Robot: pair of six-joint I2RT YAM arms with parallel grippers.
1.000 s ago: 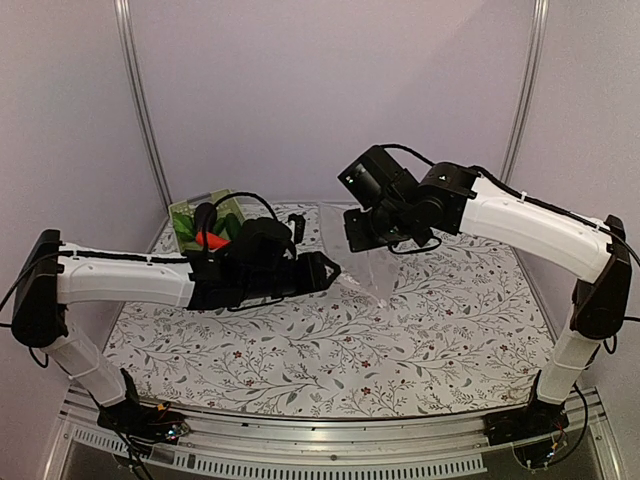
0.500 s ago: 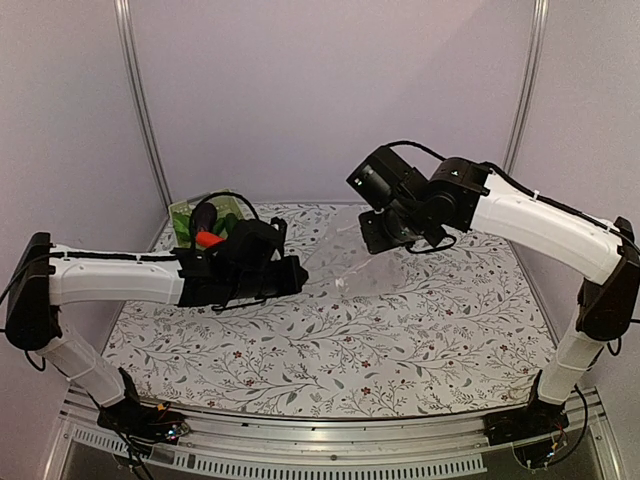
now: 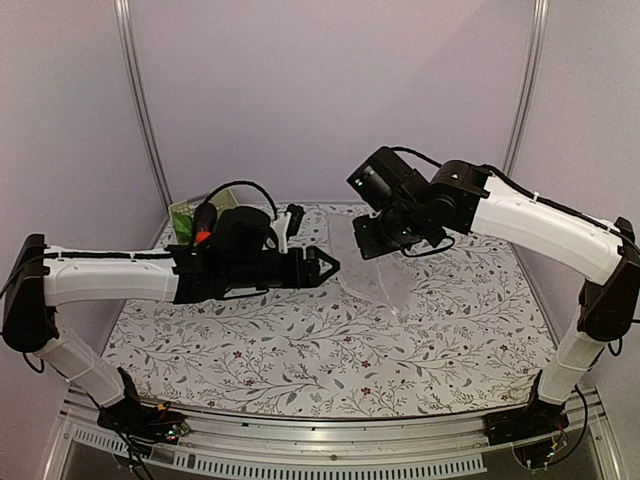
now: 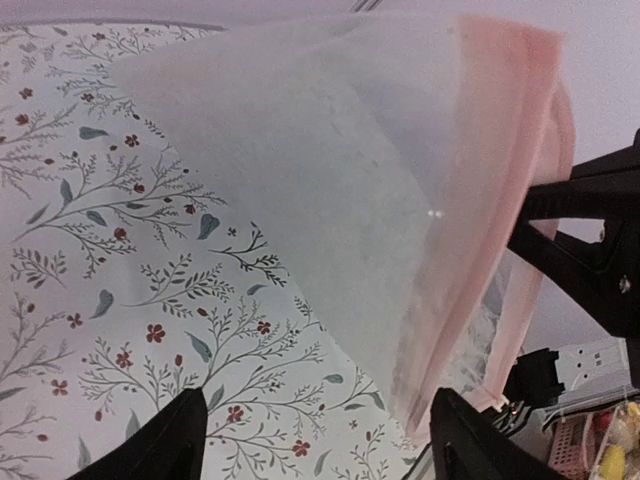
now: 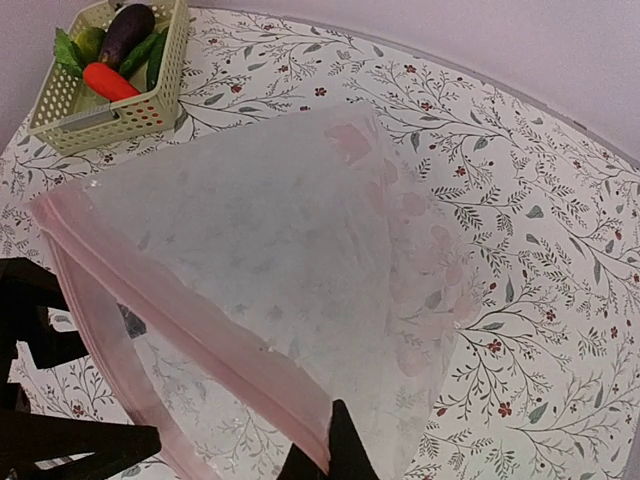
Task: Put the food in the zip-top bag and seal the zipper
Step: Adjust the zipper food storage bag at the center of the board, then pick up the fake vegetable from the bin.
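Observation:
The clear zip-top bag [image 3: 385,275] hangs off the table from my right gripper [image 3: 372,240], which is shut on its pink zipper [image 5: 190,330] edge; one black finger [image 5: 345,450] shows at the strip. The bag's mouth gapes a little below the strip. My left gripper [image 3: 325,266] is open and empty, level with the bag mouth and just left of it; in the left wrist view its fingers [image 4: 170,440] stand wide apart in front of the zipper [image 4: 480,250]. The food, a purple eggplant [image 5: 125,33], orange carrot [image 5: 108,82] and green pieces [image 5: 152,55], lies in the basket.
The pale green slotted basket [image 5: 150,110] stands at the back left corner of the floral table [image 3: 330,350], mostly behind my left arm in the top view [image 3: 185,213]. The left gripper's black fingers [image 5: 60,440] show low left in the right wrist view.
My left gripper drew back to the left, then moved right again and rose to the bag mouth. The right gripper shifted slightly and the bag swung down to the right.

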